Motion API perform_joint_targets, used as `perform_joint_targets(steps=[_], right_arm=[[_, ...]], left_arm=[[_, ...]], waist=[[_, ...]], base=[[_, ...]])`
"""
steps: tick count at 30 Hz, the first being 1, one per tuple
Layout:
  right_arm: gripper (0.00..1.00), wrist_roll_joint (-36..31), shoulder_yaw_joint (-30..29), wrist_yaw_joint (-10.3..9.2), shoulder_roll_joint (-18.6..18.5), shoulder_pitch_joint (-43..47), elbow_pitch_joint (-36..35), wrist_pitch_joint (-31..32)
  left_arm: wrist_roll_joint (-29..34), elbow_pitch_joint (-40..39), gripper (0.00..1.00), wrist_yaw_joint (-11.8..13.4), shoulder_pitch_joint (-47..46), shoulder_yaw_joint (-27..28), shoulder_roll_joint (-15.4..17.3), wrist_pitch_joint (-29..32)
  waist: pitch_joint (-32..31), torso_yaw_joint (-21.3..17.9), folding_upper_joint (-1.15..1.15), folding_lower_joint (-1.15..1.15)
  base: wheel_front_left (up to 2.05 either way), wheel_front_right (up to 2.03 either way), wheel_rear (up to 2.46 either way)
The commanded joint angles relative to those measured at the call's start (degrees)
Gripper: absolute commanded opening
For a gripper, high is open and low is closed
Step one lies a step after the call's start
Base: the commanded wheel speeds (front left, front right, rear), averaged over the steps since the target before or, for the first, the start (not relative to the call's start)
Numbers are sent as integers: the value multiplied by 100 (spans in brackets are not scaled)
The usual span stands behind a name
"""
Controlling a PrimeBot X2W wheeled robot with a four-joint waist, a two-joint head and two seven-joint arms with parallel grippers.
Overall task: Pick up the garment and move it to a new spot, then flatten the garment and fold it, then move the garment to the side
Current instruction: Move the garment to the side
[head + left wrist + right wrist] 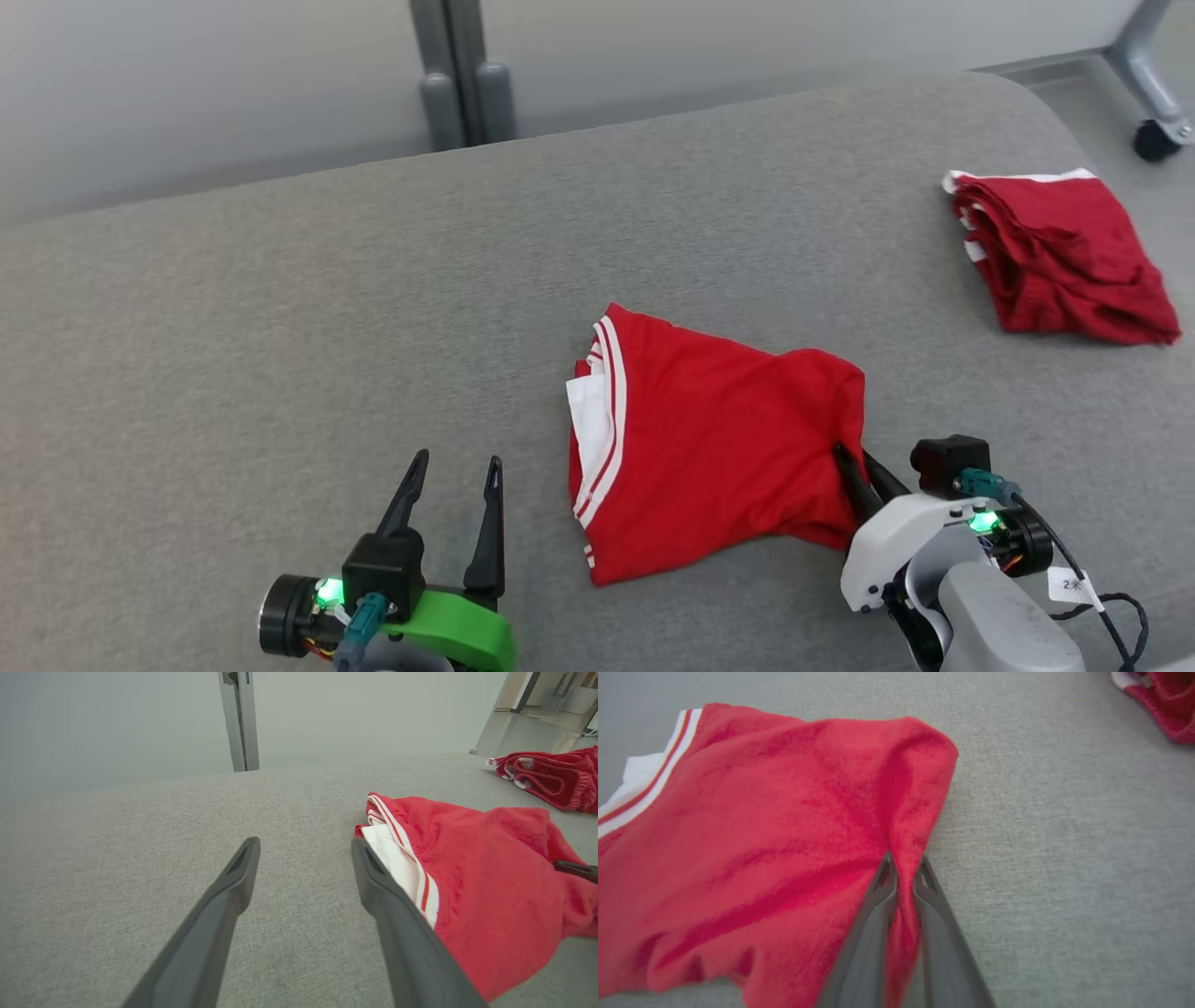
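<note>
**Red cloth pinched at one edge: how to lift it cleanly**

Grips a raised ridge of the bright red knit garment with white-striped trim (709, 448) in the right claw (854, 457), both dark fingers nipped together on the cloth at its right-hand edge. Finds that garment folded on the grey fabric-covered desk (280, 327), about mid-width and toward the near side, striped hem and white lining turned left. Rests the left claw (457, 459) spread wide and empty just left of that hem, touching no cloth. Shares the desk with a second, darker red folded garment (1064, 252) at the far right, well apart.

Looks like the last step: pick up, then carry to the side.

- Lift slowly and straight up; a single pinch on a thin fold could slip under a jerk.
- Raise until the lowest hem hangs clear before moving sideways, or expect drag on the rough weave.
- Steer toward the darker pile, but avoid snagging it.
- Consider a second hold on the striped hem with the left claw; should help the cloth stay folded on the way.
- Set down on bare desk at the side, next to the other folded garment.
</note>
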Motion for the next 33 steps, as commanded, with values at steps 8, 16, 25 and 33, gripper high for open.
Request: perform_joint_targets(steps=[8,16,25,33], right_arm=[[0,122,177,-12,-40,64,-208,3],[0,-29,349,-12,-33,-320,-408,2],[0,-77,582,-12,-126,-1784,-349,123],[0,-399,82,-12,-915,-3283,324,722]], left_arm=[[-21,57,100,10,-201,-103,28,3],[117,108,100,-39,-297,-70,30,3],[314,215,100,-183,-458,60,31,3],[468,261,100,-287,-673,129,30,3]], waist=[[120,-1769,0,0],[350,-1923,0,0],[839,-1657,0,0],[1225,-1312,0,0]], base=[[0,0,0],[0,0,0],[0,0,0],[0,0,0]])
